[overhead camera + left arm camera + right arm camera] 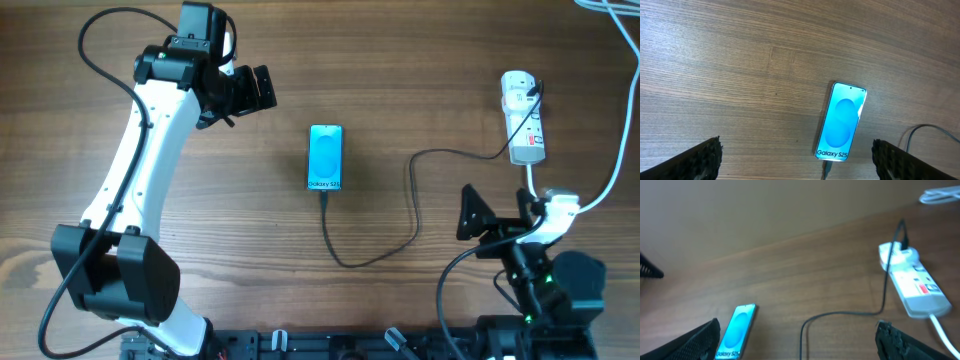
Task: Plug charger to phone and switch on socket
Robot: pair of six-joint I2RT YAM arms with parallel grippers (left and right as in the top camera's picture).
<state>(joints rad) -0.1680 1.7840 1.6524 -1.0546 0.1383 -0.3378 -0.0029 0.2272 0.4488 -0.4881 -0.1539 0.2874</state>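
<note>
The phone (pixel 325 157) lies flat mid-table, cyan screen up, "Galaxy S25" text at its near end; it also shows in the left wrist view (pixel 841 121) and the right wrist view (pixel 737 325). The charger, a thin black cable (pixel 400 225), has its connector tip (pixel 324 196) in the phone's near end and loops right to the socket (pixel 524 118). The socket is a white power strip at the far right (pixel 912 282), with a red mark (pixel 924 287). My left gripper (pixel 255 90) is open and empty, left of the phone. My right gripper (pixel 470 212) is open and empty, near the front right.
The socket's thick white cord (pixel 612 178) runs from its near end past my right arm and up the right edge. More white cord lies at the far right corner (pixel 940 196). My left arm (pixel 140 180) spans the table's left side.
</note>
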